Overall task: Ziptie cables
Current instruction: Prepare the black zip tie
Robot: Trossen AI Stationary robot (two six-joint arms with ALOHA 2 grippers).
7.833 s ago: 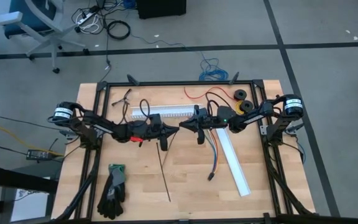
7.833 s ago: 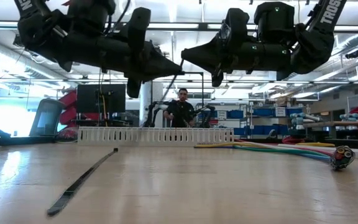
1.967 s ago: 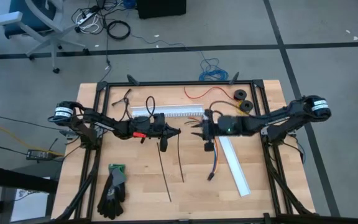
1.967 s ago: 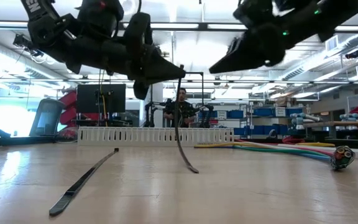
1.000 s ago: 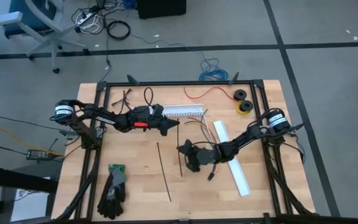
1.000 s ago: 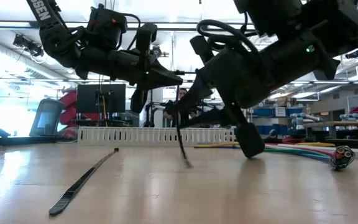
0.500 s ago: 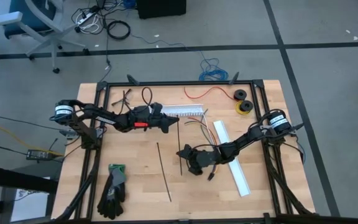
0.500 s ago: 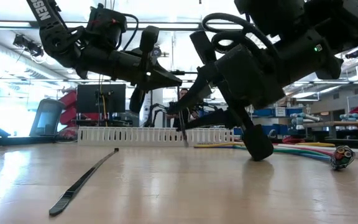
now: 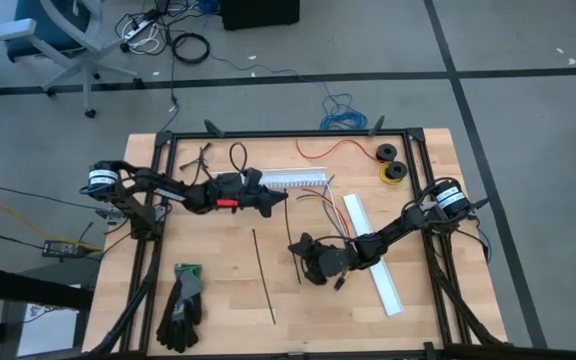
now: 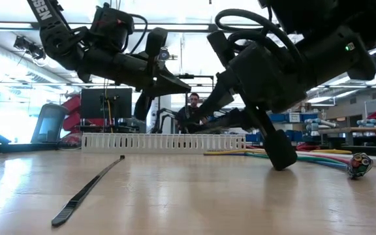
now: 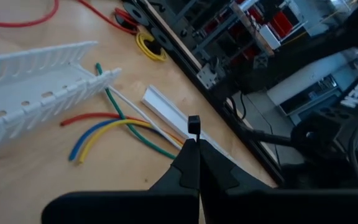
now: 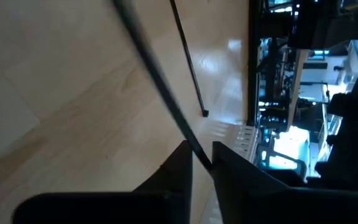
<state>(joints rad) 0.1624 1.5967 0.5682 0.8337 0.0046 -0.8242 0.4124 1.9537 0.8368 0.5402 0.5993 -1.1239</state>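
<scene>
Two arms are over the wooden table (image 9: 218, 300). Right gripper (image 9: 298, 247) sits low near the table's middle, its fingers (image 12: 219, 163) pinched on a thin black zip tie (image 12: 160, 87), which runs between them and out across the board. Left gripper (image 9: 280, 199) hangs above the table's middle part, just beside the white slotted channel (image 9: 293, 180); its fingers (image 11: 191, 168) are pressed together with nothing between them. Cables (image 11: 114, 127), a bundle of yellow, green, blue, orange and red wires, lie flat on the table next to the slotted channel and a plain white channel strip (image 9: 373, 258); in the high view part of the bundle is covered by the right arm, and in the low view it ends at a small dark connector (image 10: 359, 164) to the right. A second black zip tie (image 9: 263, 275) lies loose on the board, apart from both grippers. A pair of dark gloves (image 9: 181, 305) rests at the near-left corner. One person (image 10: 192, 111) stands in the room beyond the table.
</scene>
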